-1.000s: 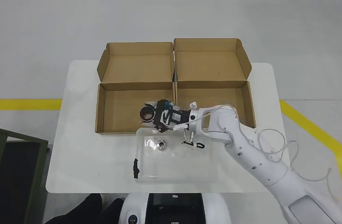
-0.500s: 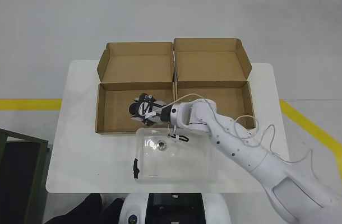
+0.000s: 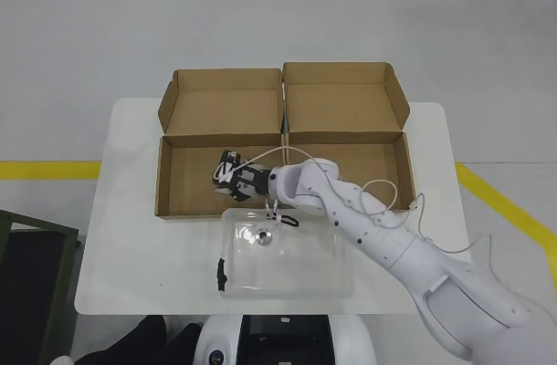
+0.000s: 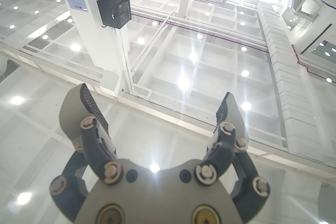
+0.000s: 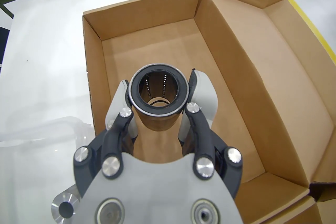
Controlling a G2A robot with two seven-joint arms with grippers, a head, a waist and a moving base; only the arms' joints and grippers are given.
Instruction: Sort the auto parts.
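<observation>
From above, the right gripper [image 3: 228, 173] hangs over the middle of the left cardboard box [image 3: 183, 187], clear of its walls, while the clear tray [image 3: 297, 269] just in front holds one small metal part [image 3: 263, 237]. The left gripper [image 4: 157, 109] points at the ceiling, fingers [image 4: 92, 112] spread with nothing between them. Seen from the right wrist, the fingers pinch a metal sleeve [image 5: 157, 110] by its sides above the box floor; I'd lower it near the cardboard before letting go so it doesn't roll, and bare floor lies ahead and to both sides.
</observation>
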